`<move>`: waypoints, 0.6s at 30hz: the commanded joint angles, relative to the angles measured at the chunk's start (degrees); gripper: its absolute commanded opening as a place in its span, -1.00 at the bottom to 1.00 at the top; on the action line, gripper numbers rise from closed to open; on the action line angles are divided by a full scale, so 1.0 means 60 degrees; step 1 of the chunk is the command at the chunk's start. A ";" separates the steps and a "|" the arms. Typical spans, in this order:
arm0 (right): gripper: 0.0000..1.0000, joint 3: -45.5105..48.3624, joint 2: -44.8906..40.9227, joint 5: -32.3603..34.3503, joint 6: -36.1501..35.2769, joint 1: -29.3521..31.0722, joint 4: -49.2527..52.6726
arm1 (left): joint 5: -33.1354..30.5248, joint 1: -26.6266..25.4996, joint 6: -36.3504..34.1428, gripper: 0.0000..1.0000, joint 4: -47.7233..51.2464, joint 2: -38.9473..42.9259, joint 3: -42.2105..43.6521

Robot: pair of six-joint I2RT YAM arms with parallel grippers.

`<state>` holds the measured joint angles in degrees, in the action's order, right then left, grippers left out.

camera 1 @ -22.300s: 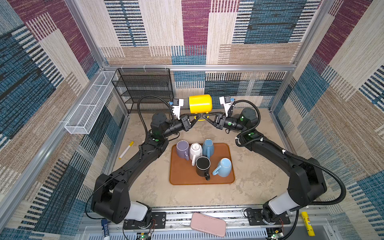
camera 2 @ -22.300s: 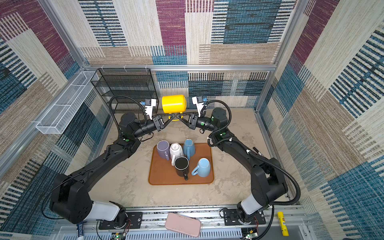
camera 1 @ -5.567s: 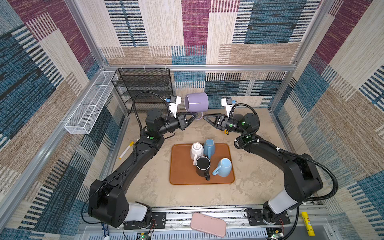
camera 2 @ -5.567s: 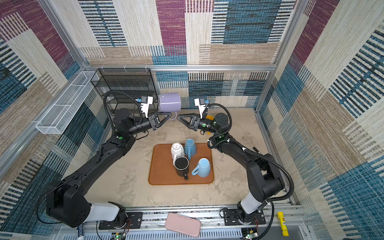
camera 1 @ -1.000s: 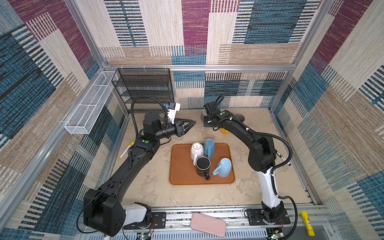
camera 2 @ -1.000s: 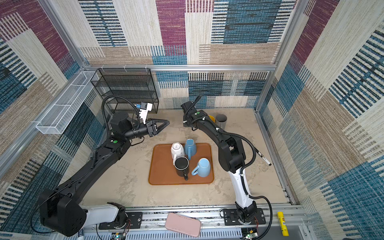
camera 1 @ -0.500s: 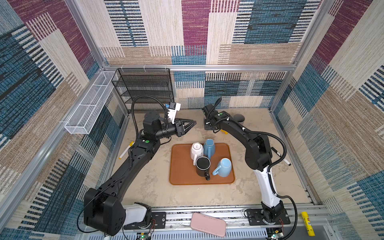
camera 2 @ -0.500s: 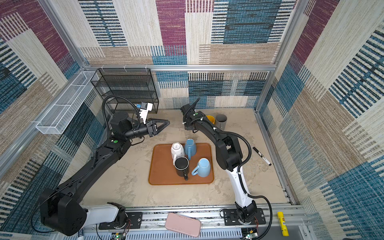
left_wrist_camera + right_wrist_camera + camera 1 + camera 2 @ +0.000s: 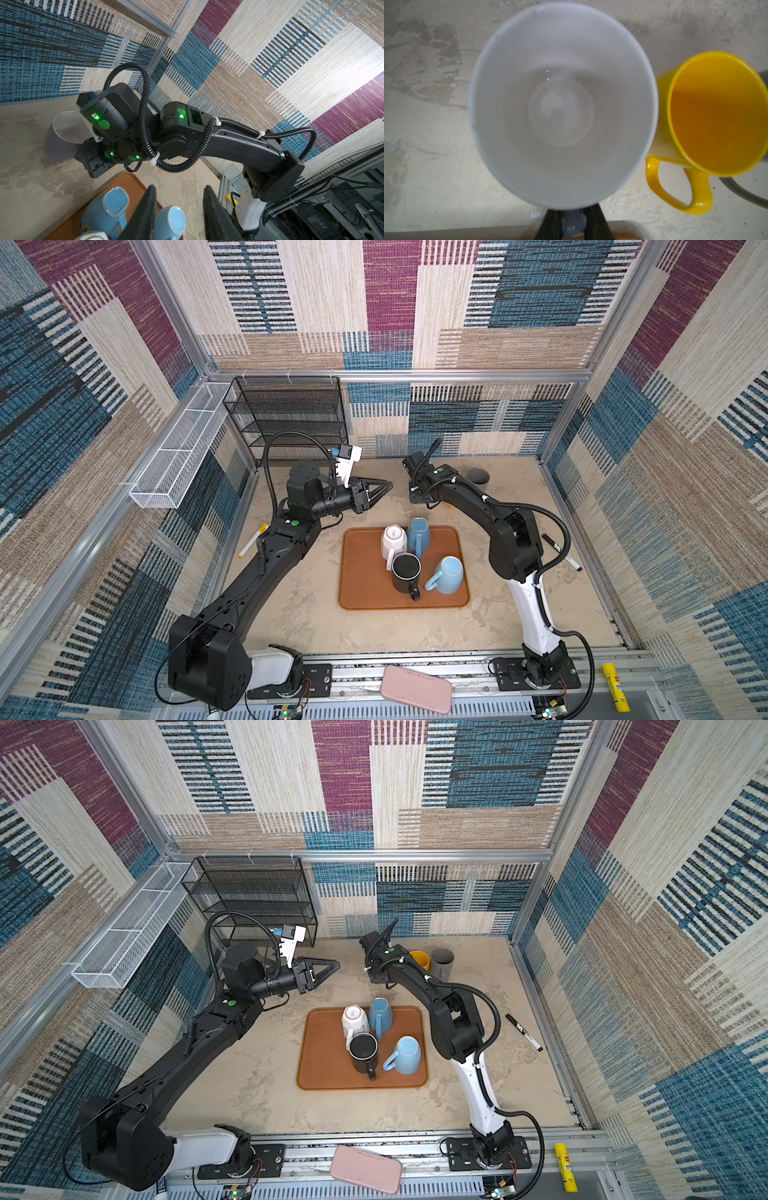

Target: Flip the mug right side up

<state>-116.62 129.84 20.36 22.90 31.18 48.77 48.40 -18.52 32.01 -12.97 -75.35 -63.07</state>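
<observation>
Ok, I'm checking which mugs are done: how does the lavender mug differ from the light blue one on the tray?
The lavender mug is mouth up, white inside showing; the light blue mug is base up. The lavender mug is off the tray, by the yellow mug; the light blue mug is on it. The right hand grips the lavender mug's handle; the light blue mug is unheld. Both have one handle.

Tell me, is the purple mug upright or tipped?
Upright: purple mug is held mouth-up just above the table beside the yellow mug.
</observation>
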 commanded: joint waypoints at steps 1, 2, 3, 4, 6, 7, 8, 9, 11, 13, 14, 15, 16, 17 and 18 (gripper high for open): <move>-1.00 0.0027 -0.0045 0.0400 0.0059 0.0018 -0.0235 | 0.0140 -0.0001 0.0115 -0.32 -0.0414 0.0048 0.0045; -1.00 0.0066 -0.0069 0.0401 0.0061 0.0023 -0.0236 | 0.0144 0.0011 0.0120 -0.31 -0.0423 0.0040 0.0039; -1.00 0.0112 -0.0089 0.0402 0.0051 0.0018 -0.0251 | 0.0152 0.0011 0.0137 -0.31 -0.0436 0.0045 0.0052; -1.00 0.0142 -0.0113 0.0415 0.0053 0.0018 -0.0256 | 0.0165 0.0004 0.0151 -0.31 -0.0458 0.0045 0.0060; -1.00 0.0211 -0.0123 0.0401 0.0051 0.0020 -0.0259 | 0.0180 0.0011 0.0164 -0.32 -0.0474 0.0063 0.0074; -1.00 0.0243 -0.0136 0.0415 0.0053 0.0018 -0.0249 | 0.0166 -0.0002 0.0166 -0.31 -0.0473 0.0077 0.0081; -1.00 0.0264 -0.0136 0.0415 0.0030 0.0020 -0.0245 | 0.0167 0.0011 0.0158 -0.31 -0.0475 0.0080 0.0099; -1.00 0.0296 -0.0137 0.0423 0.0027 0.0027 -0.0249 | 0.0165 0.0006 0.0160 -0.32 -0.0475 0.0093 0.0096; -1.00 0.0322 -0.0139 0.0459 0.0022 0.0018 -0.0241 | 0.0162 0.0006 0.0150 -0.31 -0.0468 0.0129 0.0097; -1.00 0.0337 -0.0142 0.0474 0.0010 0.0020 -0.0248 | 0.0128 0.0008 0.0121 -0.31 -0.0431 0.0173 0.0111; -1.00 0.0339 -0.0138 0.0474 -0.0002 0.0019 -0.0255 | 0.0109 0.0001 0.0103 -0.31 -0.0407 0.0192 0.0116; -1.00 0.0345 -0.0140 0.0474 -0.0002 0.0018 -0.0258 | 0.0100 0.0000 0.0085 -0.31 -0.0387 0.0193 0.0111; -1.00 0.0344 -0.0126 0.0474 -0.0021 0.0026 -0.0276 | 0.0107 0.0000 0.0078 -0.31 -0.0384 0.0199 0.0112; -1.00 0.0339 -0.0109 0.0460 -0.0036 0.0019 -0.0277 | 0.0112 -0.0003 0.0080 -0.31 -0.0369 0.0201 0.0113; -1.00 0.0323 -0.0101 0.0438 -0.0047 0.0020 -0.0261 | 0.0095 0.0009 0.0075 -0.31 -0.0358 0.0203 0.0115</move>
<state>-114.56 129.82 21.04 22.87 31.35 49.34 48.40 -18.52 32.80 -13.50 -74.50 -62.43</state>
